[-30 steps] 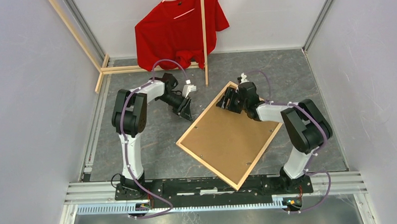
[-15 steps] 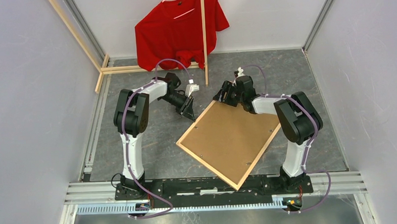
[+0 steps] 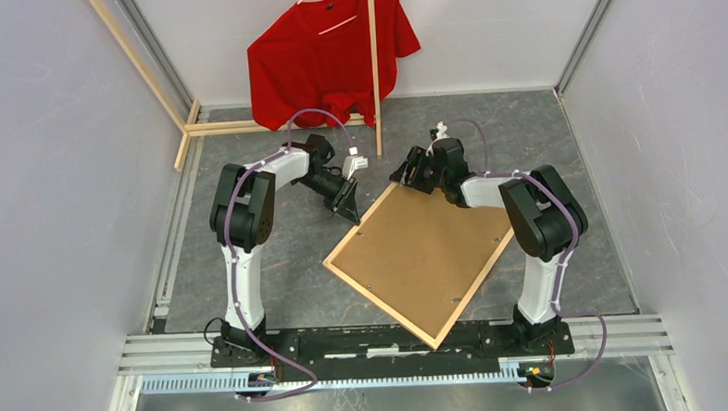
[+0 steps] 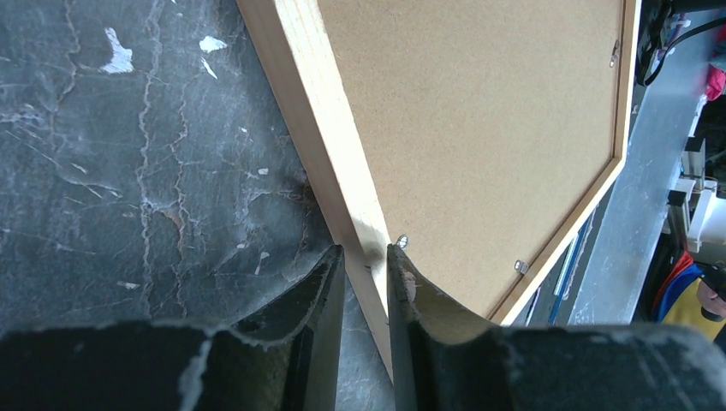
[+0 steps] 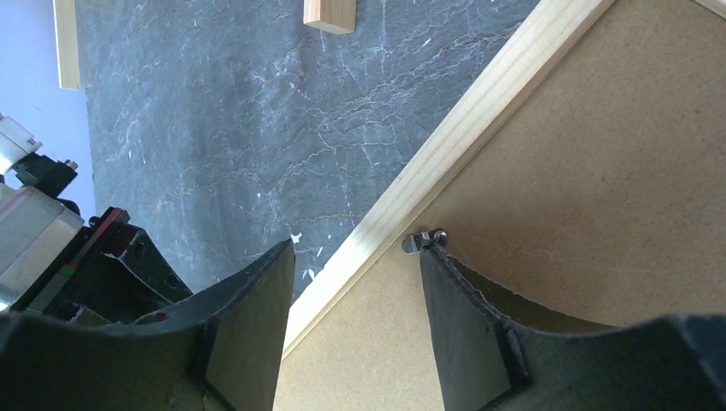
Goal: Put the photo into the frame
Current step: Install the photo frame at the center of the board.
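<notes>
Frame (image 4: 330,171) lay back-up and diagonal on the desk (image 3: 561,132), brown backing board (image 3: 425,254) showing, left gripper (image 4: 365,257) jaws nearly closed, pinching its wooden rim, right gripper (image 5: 356,253) jaws spread wide astride the far rim, holding nothing

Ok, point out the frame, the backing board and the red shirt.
the frame (image 4: 321,145), left wrist view, on its light wood rail.
the backing board (image 3: 423,258), top external view, on its brown middle.
the red shirt (image 3: 326,59), top external view, on its chest.
</notes>
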Robot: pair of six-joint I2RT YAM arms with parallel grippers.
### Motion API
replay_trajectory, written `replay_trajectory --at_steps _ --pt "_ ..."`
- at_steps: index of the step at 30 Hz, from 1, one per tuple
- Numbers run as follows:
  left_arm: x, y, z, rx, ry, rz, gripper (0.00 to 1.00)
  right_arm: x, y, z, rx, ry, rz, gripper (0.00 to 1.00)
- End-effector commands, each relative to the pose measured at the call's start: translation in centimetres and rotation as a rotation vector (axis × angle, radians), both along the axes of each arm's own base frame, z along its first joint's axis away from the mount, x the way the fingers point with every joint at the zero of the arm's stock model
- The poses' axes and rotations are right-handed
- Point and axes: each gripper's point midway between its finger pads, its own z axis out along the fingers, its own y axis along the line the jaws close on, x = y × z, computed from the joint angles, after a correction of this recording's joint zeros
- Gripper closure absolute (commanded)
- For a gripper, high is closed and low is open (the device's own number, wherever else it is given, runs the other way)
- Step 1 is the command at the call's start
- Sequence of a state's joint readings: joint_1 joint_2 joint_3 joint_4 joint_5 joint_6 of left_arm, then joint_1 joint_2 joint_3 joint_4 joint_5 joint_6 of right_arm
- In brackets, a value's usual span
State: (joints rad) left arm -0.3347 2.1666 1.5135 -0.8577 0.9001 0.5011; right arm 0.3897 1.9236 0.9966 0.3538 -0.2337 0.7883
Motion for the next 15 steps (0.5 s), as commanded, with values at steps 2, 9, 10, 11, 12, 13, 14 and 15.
replay_trajectory --at_steps 2,9,10,11,12,13,14,15 --pt "-0.17 -0.51 0.25 -0.025 0.004 -0.004 0.69 0.82 0.06 -0.87 0.002 0.018 -0.014 0.38" --pt "-0.21 -0.58 0.23 -0.024 0.001 -0.008 0.69 1.14 0.20 -1.06 0.015 0.026 -0.024 0.39" --pt "-0.18 -0.59 0.26 -0.025 0.000 -0.008 0.69 1.20 0.25 -1.03 0.015 0.024 -0.024 0.39" --pt "-0.20 -0.57 0.22 -0.023 0.000 -0.008 0.69 1.26 0.24 -0.97 0.016 0.022 -0.024 0.39" --pt "-0.24 -0.53 0.16 -0.022 -0.001 -0.009 0.70 1.25 0.23 -1.06 0.015 0.024 -0.026 0.39" --pt "-0.24 -0.52 0.18 -0.022 -0.003 -0.012 0.69 1.21 0.28 -1.08 0.016 0.026 -0.025 0.39" --pt "-0.33 -0.48 0.20 -0.021 -0.001 -0.015 0.69 1.16 0.28 -1.11 0.017 0.028 -0.023 0.39" --pt "-0.34 -0.47 0.21 -0.021 0.000 -0.017 0.69 1.16 0.32 -0.97 0.018 0.025 -0.021 0.39"
